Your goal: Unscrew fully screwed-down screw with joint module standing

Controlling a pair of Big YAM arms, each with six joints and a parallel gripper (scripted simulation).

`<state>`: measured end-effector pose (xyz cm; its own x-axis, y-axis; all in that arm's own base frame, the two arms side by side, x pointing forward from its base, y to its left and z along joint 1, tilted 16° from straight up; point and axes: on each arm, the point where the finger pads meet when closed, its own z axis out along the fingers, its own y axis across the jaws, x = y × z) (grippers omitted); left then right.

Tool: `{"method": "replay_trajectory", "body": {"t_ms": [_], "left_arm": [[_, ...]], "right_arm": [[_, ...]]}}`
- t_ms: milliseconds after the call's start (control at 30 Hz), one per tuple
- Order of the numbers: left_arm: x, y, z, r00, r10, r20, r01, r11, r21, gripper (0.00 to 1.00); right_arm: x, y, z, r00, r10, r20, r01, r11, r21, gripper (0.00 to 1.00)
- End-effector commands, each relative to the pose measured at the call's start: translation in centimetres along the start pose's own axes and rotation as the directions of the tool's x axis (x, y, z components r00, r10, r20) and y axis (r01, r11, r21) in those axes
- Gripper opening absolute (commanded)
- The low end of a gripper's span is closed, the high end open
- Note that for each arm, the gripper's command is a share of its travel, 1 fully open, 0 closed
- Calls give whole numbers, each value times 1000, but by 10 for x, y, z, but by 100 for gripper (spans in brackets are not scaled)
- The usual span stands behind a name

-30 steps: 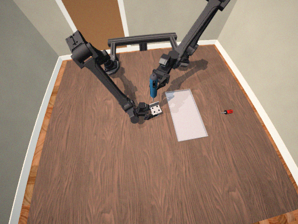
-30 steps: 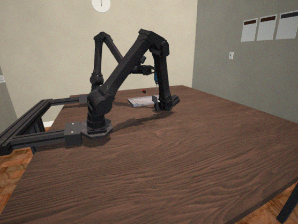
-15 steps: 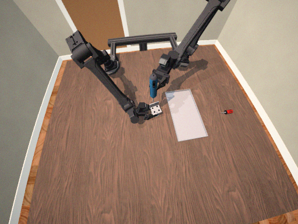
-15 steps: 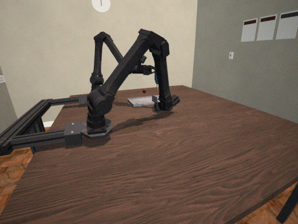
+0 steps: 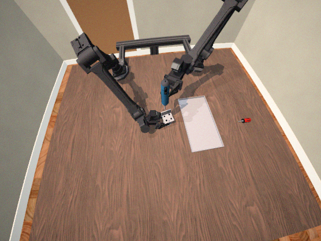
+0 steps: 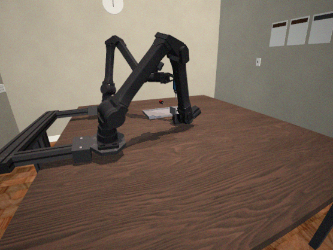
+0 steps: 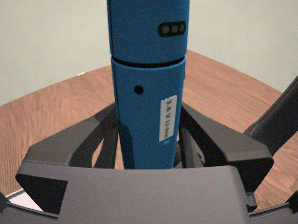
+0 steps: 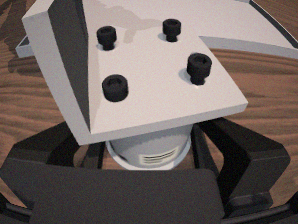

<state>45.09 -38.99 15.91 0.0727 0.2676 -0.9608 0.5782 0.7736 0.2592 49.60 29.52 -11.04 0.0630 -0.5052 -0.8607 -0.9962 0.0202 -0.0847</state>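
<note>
The joint module (image 5: 170,123) stands on the table with a white L-shaped bracket (image 8: 149,76) on top. Several black screws stand in the bracket, such as the near-left one (image 8: 115,87) and the near-right one (image 8: 198,66); I cannot tell which sits lowest. My right gripper (image 5: 157,120) is shut on the module's white body (image 8: 149,152) from the side. My left gripper (image 5: 171,86) is shut on the blue electric screwdriver (image 5: 164,92), which also fills the left wrist view (image 7: 148,76). The screwdriver hangs upright, its bit just above the bracket's far edge.
A flat white tray (image 5: 200,122) lies just beside the module. A small red-handled screwdriver (image 5: 245,120) lies farther off past the tray. A dark frame rail (image 5: 153,43) runs along the table's back edge.
</note>
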Motion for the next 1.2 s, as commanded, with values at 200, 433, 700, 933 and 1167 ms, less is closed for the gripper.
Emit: {"method": "replay_trajectory", "body": {"t_ms": [200, 433, 700, 933, 1167], "left_arm": [[-44, 10, 21, 996, -1, 91, 3, 1000, -21, 42], [-34, 11, 23, 996, -5, 86, 8, 1000, -24, 42], [-23, 11, 23, 996, -11, 86, 13, 1000, -23, 42], [-42, 8, 18, 992, -14, 123, 16, 1000, -18, 42], [-25, 12, 21, 994, -19, 105, 22, 999, -24, 42]], "right_arm": [[-9, -11, 0, 1000, -23, 9, 23, 1000, 14, 59], [-9, -11, 0, 1000, -23, 9, 23, 1000, 14, 59], [-9, -11, 0, 1000, -23, 9, 23, 1000, 14, 59], [-9, -11, 0, 1000, -23, 9, 23, 1000, 14, 59], [-9, -11, 0, 1000, -23, 9, 23, 1000, 14, 59]]}}
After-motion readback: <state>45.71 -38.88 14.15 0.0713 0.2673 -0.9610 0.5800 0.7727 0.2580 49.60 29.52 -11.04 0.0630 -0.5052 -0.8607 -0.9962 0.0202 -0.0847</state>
